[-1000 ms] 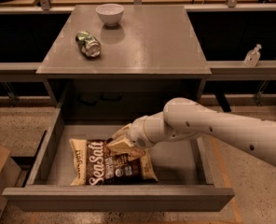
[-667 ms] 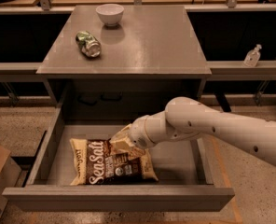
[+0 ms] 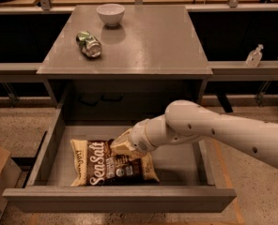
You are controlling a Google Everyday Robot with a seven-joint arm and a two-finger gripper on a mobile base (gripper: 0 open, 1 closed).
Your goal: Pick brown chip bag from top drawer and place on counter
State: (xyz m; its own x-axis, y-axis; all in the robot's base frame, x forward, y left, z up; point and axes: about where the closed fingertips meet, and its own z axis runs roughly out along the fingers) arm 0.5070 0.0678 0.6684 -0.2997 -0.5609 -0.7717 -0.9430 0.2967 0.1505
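Top drawer (image 3: 120,199) is open from above; entry is bounded by 2 side walls and the front panel. Gripper (image 3: 122,145) is sited inside, at the upper edge of the brown chip bag (image 3: 101,168). Drawer's right side is crossed by the arm (image 3: 223,132). Counter (image 3: 158,46): 2 obstacles are found back-left, bowl (image 3: 110,14) and crushed can (image 3: 88,44); front and right are left free.
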